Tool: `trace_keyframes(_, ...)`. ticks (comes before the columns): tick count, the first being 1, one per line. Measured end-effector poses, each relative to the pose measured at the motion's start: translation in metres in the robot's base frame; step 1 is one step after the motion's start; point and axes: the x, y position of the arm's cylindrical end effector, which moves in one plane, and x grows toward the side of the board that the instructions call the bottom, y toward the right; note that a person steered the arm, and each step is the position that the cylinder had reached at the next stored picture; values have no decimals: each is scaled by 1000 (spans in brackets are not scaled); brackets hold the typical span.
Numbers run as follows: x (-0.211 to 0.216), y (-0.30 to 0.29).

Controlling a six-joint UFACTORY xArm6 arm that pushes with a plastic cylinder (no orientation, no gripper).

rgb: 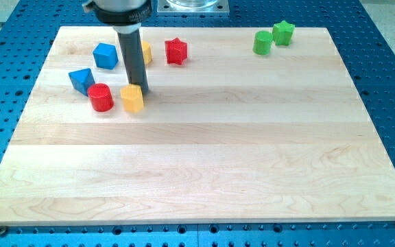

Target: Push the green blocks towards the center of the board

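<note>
The rod has no pincer, and my tip (142, 91) touches the yellow block (133, 99), well apart from the two green blocks (273, 37) at the view's top right.

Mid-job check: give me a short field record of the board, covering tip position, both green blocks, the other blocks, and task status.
tip: my tip touches the yellow block, upper left of the wooden board
green blocks: green cylinder and green star-shaped block, side by side near the top right edge
other blocks: red cylinder, red star-shaped block, blue triangular block, blue block, second yellow block partly behind the rod
status: greens not yet pushed
</note>
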Motion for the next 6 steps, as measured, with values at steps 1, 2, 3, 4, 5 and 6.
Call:
trace_keyframes(1,14,9)
trace_keyframes(2,-34,117)
trace_keyframes(3,-90,254)
trace_keyframes(4,-157,373)
trace_keyframes(5,-202,371)
trace_keyframes(6,-179,286)
